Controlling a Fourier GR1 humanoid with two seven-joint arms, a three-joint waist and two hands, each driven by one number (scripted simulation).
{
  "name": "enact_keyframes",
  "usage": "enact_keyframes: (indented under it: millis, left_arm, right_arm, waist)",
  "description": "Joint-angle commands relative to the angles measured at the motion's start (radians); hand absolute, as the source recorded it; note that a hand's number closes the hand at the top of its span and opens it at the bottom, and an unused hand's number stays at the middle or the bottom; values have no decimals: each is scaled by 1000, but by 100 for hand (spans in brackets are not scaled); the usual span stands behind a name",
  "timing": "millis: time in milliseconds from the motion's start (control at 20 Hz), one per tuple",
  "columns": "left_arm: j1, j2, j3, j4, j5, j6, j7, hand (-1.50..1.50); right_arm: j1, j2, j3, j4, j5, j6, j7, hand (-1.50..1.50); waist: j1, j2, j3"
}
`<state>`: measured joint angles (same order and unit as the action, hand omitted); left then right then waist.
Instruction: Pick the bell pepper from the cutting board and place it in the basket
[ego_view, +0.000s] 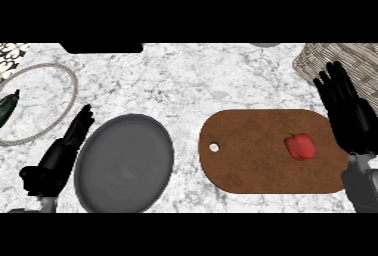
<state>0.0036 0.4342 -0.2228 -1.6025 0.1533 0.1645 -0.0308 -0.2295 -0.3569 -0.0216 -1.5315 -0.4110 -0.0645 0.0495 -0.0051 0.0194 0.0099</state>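
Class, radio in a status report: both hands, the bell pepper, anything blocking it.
Left hand open beside grey plate. Right hand open, right of bell pepper. Pepper on cutting board, not yet gripped. Basket beyond; nothing in the way.

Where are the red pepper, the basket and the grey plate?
pepper (300, 146), head view, middle of its red body.
basket (334, 56), head view, woven wall at top right.
plate (125, 163), head view, bare middle of the dish.

Red bell pepper (300, 146), brown cutting board (251, 160), grey plate (124, 165), white-veined marble counter (192, 75)
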Motion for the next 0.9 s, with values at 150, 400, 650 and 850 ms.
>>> enact_keyframes:
  millis: [150, 400, 650, 850]
  left_arm:
    - [-59, 17, 79, 71, 48, -5, 78, 0]
    - [-104, -4, 82, 98, 92, -14, 154, 0]
    - [-176, 23, 154, 171, 132, -26, 229, 0]
    - [-158, -2, 160, 181, 114, -37, 216, 0]
  right_arm:
    - [-243, -78, -73, 96, -206, 335, -58, 150]
    - [-322, -194, 132, -83, 12, 634, -237, -150]
    - [-122, -81, 229, -230, 288, 534, -481, -150]
    - [-148, -96, 222, -377, 254, 482, -187, -150]
  waist:
    - [51, -5, -5]
    - [65, -3, -6]
    - [-7, -20, -9]
    - [-3, -23, -11]
